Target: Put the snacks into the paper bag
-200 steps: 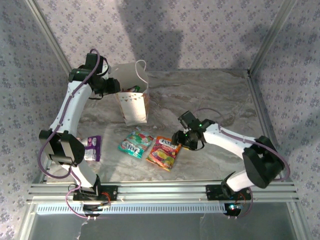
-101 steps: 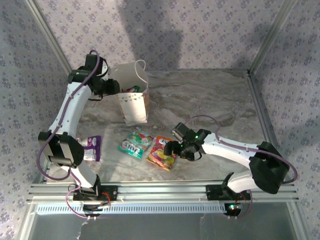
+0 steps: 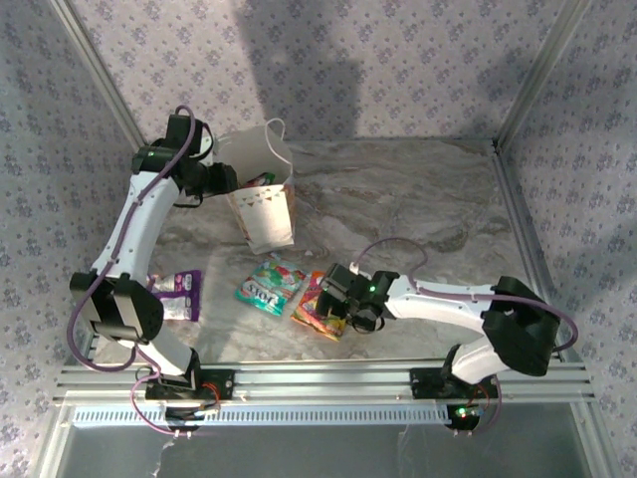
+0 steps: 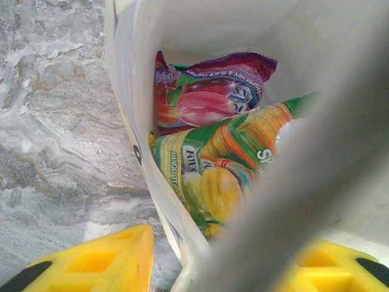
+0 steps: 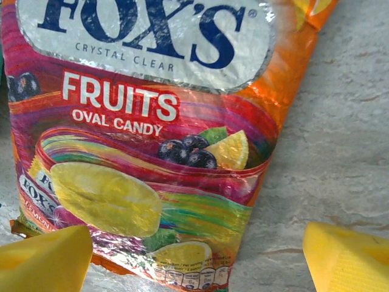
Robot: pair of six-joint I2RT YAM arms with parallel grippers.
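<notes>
Although the paper bag (image 3: pixel 267 199) at the upper left of the overhead view already has packets in it, the job looks only partly done. The left wrist view looks down past its white wall (image 4: pixel 130 91) onto a purple-red snack (image 4: pixel 209 91) and, overlapping it nearer the camera, a yellow-green mango snack (image 4: pixel 206 176). Three snacks lie on the marble outside the bag. A purple one (image 3: pixel 182 294) is at the left by the left arm's lower links, a teal one (image 3: pixel 267 283) is below the bag, and a red-orange one (image 3: pixel 320 307) is just right of the teal. By my reckoning the red-orange packet (image 5: pixel 146 140) is next. The right gripper (image 3: pixel 336 299) hangs over it released, its yellow fingers apart at the bottom corners of the wrist view (image 5: pixel 197 255) and not yet touching the foil. The left gripper (image 3: pixel 227 179) sits at the bag's left rim. Its pads (image 4: pixel 91 261) stand astride the wall with a gap between them (image 4: pixel 206 274), so it seems to prop the mouth open, not pinch it. A blurred grey band across the right of that view hides part of the bag's inside, so any packets underneath cannot be counted. In the overhead view the right gripper covers part of the red-orange packet and hides its own fingertips.
</notes>
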